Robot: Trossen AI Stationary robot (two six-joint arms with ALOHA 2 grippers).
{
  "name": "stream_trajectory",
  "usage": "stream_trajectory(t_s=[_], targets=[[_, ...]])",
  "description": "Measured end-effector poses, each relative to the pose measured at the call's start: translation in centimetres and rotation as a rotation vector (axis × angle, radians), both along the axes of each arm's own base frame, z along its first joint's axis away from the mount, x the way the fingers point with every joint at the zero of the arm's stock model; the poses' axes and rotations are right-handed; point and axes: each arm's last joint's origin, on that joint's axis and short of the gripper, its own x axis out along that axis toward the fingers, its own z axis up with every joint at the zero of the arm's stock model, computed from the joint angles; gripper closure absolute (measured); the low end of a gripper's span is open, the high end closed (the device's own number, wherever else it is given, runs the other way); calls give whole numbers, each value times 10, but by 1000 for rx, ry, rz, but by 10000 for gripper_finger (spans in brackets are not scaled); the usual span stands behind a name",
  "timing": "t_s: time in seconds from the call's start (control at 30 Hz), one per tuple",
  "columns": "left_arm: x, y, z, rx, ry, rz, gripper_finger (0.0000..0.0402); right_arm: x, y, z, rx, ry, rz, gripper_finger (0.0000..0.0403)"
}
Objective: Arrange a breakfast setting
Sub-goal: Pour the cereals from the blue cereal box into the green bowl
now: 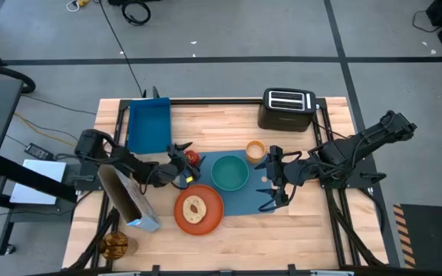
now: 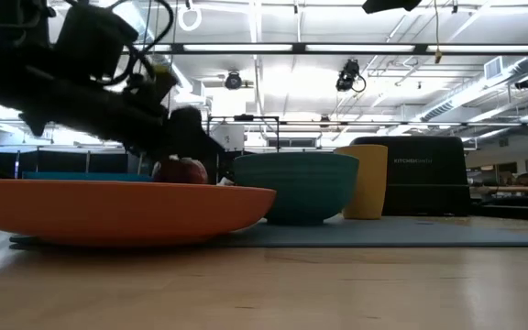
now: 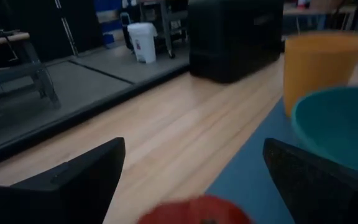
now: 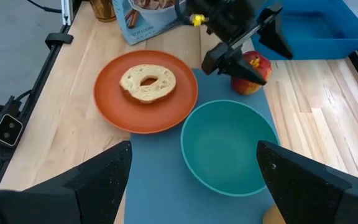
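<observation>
The blue placemat (image 1: pixel 245 201) lies mid-table. The teal bowl (image 1: pixel 229 172) stands on the placemat. The orange plate (image 1: pixel 199 209), with the round bread piece (image 1: pixel 196 208) on it, overlaps the placemat's left near corner. The orange cup (image 1: pixel 255 150) stands beyond the bowl. The red apple (image 4: pixel 251 66) sits at the placemat's far left corner. The cereal bag (image 1: pixel 133 201) stands left of the plate. My left gripper (image 4: pixel 248 45) is open with its fingers on either side of the apple (image 3: pixel 194 213). My right gripper (image 1: pixel 269 180) is open and empty over the placemat's right part. No spoon shows.
A deep blue bin (image 1: pixel 148 126) stands at the far left and a black toaster (image 1: pixel 288 109) at the far right. A brown jar (image 1: pixel 116 245) stands at the near left corner. Bare wood lies along the near edge.
</observation>
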Motion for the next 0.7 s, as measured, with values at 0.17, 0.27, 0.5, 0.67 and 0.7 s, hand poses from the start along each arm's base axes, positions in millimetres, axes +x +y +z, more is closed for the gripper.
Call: stream_trajectory(t_s=[0.17, 0.27, 0.5, 0.67, 0.7], targets=[[-2, -3, 29, -18, -104, -74, 10, 0, 0, 0, -4, 1, 6, 50], [-5, -8, 51, -11, -159, -134, 10, 0, 0, 0, -4, 1, 7, 50], [3, -10, 126, -53, -65, -266, 11, 2, -3, 1, -6, -7, -4, 50], [8, -10, 197, -96, 73, -313, 13, 4, -6, 3, -45, -37, -10, 50], [7, -11, 210, -100, 102, -322, 14, 5, -6, 3, -51, -43, -10, 50]])
